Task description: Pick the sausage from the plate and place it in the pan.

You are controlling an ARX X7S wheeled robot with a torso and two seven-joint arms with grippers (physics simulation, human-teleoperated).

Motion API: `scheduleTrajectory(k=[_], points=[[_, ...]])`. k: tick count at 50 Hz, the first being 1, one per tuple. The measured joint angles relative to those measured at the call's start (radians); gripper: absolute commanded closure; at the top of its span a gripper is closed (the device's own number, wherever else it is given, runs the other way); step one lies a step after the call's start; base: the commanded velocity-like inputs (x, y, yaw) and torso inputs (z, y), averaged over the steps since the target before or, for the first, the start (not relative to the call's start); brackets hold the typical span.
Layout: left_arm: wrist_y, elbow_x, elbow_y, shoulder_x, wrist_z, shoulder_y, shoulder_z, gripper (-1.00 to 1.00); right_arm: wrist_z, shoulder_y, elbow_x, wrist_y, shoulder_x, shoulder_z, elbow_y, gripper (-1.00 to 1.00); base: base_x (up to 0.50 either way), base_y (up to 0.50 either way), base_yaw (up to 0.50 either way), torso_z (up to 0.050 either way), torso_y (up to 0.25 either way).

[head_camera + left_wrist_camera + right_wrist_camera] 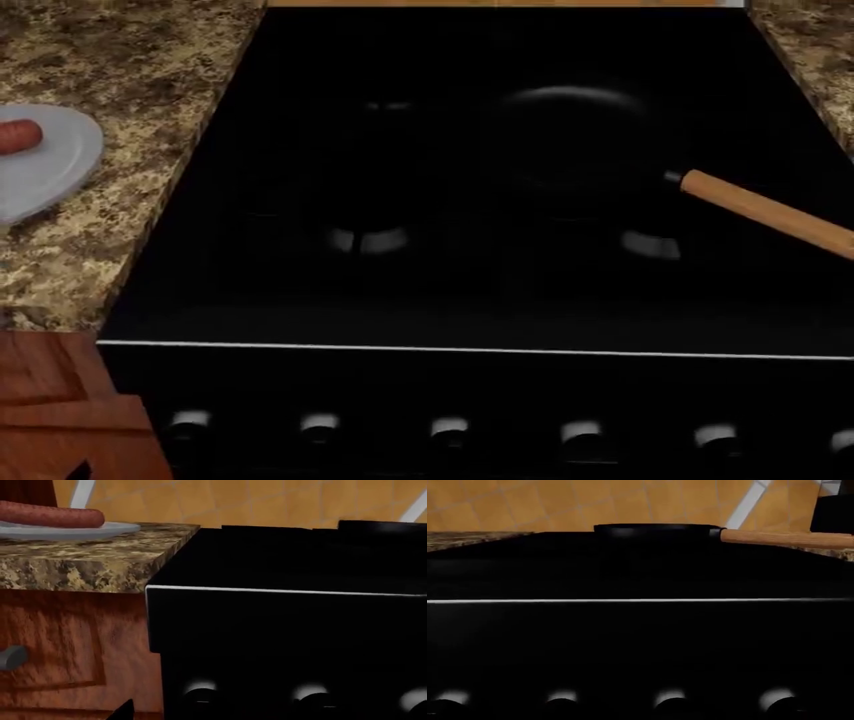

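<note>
Round knobs line the black stove front. Speckled granite table carries the plate with the sausage; pan on stove. Jaws barely seen, state undeterminable.

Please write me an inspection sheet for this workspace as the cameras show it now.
Surface: granite counter either side of a black stove.
Job's things: sausage lying on the plate on the left counter; pan on the stove, empty, wooden handle pointing right.
Clutter: black object on the right counter.
Grippers: only a dark tip of the left one in view.
Cables: nothing seen.
Surroundings: stove knobs along the front, wooden cabinet below the counter, orange tiled wall behind.
</note>
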Motion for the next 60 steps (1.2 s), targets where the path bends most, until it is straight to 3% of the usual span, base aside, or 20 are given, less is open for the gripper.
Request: scheduleTrajectory(k=[36, 42, 50, 60], points=[[0.008, -0.04, -0.005, -0.045, -0.035, -0.004, 0.06, -1.0, 0.05, -0.003, 0.028, -0.006, 0.047, -0.057, -0.008, -1.0, 0.0, 0.0, 0.0, 0.05, 0.0], [-0.01, -0.047, 0.022, -0.054, -0.043, 0.0, 0.068, -1.0, 0.059, 0.0, 0.031, 0.012, 0.055, -0.065, -0.03, -1.0, 0.0, 0.0, 0.0, 0.01, 0.0], [-0.137, -0.088, 0.174, -0.078, -0.058, 0.001, 0.063, -1.0, 0.074, 0.018, 0.038, 0.133, 0.076, -0.069, -0.152, -1.0, 0.0, 0.0, 0.0, 0.0, 0.0], [-0.433, -0.158, 0.43, -0.116, -0.1, -0.08, 0.055, -1.0, 0.086, 0.077, 0.07, 0.375, 0.11, -0.061, -0.356, -1.0, 0.0, 0.0, 0.0, 0.0, 0.0]])
